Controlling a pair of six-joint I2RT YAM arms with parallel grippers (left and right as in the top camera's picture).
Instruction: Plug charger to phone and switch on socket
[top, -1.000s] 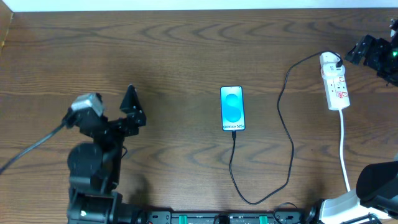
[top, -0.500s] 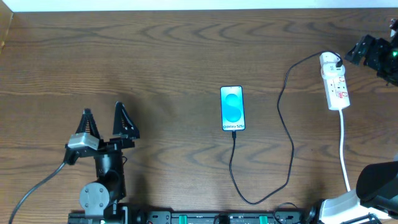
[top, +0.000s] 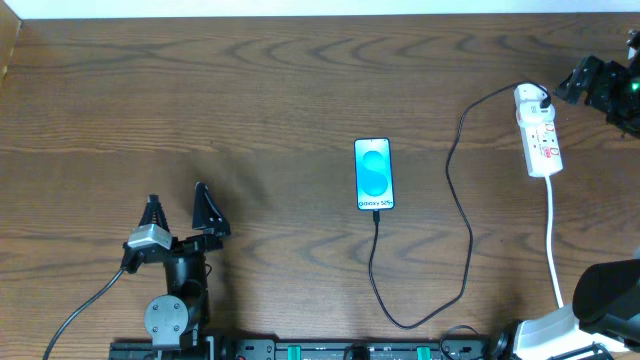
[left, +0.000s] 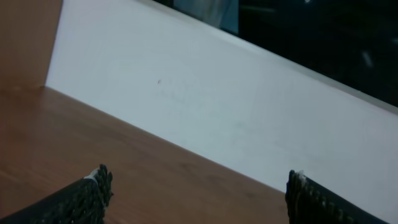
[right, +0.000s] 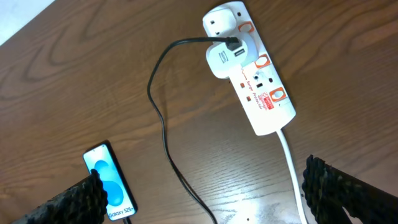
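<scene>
The table (top: 250, 90) is brown wood with dark wavy lines. The phone (top: 373, 174) has a bright blue screen with darker blue circles and a dark edge. The charger (top: 467, 225) is black. The socket (top: 538, 135) is white with small red marks, and its cord (top: 553, 240) is white too. The wall (left: 217, 106) is plain white.

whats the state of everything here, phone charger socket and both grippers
phone, lying flat, screen lit
charger, one end in the white adapter, tip at the phone's bottom edge, looks plugged in
socket, adapter plugged in; switch on or off cannot be told
left gripper, open, empty, over the table
right gripper, open, empty, near the socket
</scene>
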